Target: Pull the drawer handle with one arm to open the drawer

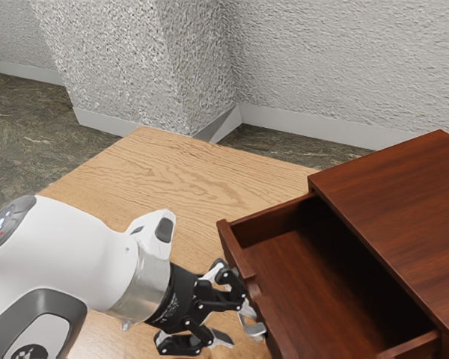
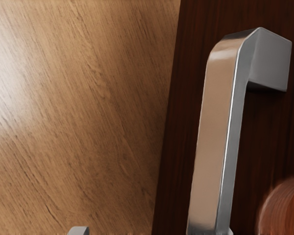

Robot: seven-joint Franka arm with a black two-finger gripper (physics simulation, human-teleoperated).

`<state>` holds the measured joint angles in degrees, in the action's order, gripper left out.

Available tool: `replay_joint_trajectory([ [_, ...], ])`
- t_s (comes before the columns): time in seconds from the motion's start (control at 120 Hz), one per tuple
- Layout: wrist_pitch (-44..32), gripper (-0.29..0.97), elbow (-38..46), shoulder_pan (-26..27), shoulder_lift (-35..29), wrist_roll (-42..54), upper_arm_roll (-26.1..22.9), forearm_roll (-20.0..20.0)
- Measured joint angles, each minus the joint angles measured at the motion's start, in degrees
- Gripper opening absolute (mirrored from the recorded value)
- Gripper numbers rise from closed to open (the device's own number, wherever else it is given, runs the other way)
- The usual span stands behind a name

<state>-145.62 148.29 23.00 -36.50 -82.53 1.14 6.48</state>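
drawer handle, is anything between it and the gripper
Nothing visible stands between them. The gripper is right at the drawer handle on the front of the drawer, which stands open.

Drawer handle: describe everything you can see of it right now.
The drawer handle is a brushed silver, metal-looking flat bar bent square at its end, where a short leg joins the dark reddish wood drawer front. It stands off that front. The drawer is pulled well open, and the gripper sits right at the handle; contact is unclear.
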Motion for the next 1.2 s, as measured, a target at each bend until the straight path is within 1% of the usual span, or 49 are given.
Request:
replay_joint_trajectory([
  [0.4, 0.2, 0.25, 3.4, 0.0, -4.2, -0.2, 0.0, 0.0],
  [0.692, 0.7, 0.25, 4.1, -0.1, -5.5, -0.3, 0.6, -0.3],
  [0.917, 0.6, 0.35, 4.1, -0.1, -6.9, -0.2, 1.6, -0.3],
  [1.108, 1.2, 0.39, 4.1, -0.2, -9.3, -0.1, 1.6, -0.3],
  [1.167, 2.8, 0.46, 3.3, -0.2, -9.8, -0.1, 2.1, -0.3],
  [1.2, 4.8, 0.49, 1.4, -0.2, -9.7, -0.1, 2.7, -0.4],
])
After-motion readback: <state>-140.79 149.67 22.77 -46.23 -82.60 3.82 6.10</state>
